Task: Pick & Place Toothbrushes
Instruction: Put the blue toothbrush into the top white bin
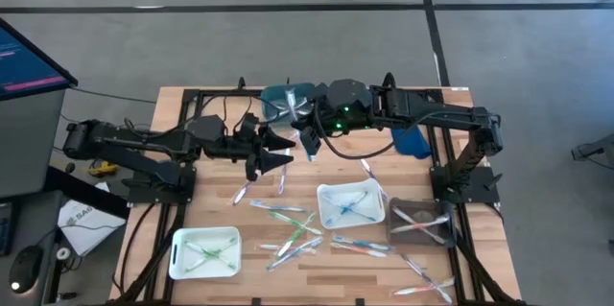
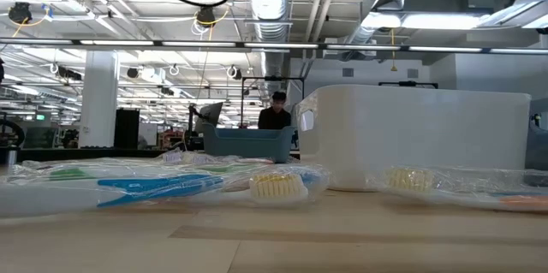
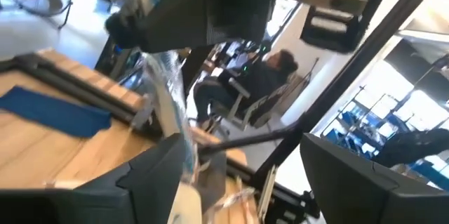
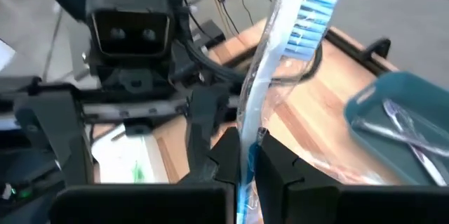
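Loose toothbrushes (image 1: 288,234) between trays (image 1: 204,253)

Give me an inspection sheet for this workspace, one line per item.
Surface: wooden table, black frame rails.
Job's things: wrapped toothbrushes scattered mid-table; more in the white trays, a dark tray and a teal bin; one blue toothbrush clamped upright.
Clutter: blue cloth.
Grippers: right gripper shut on the blue toothbrush; left gripper open beside it.
Cables: black leads at the far edge.
Surroundings: monitor, mouse, a seated person.
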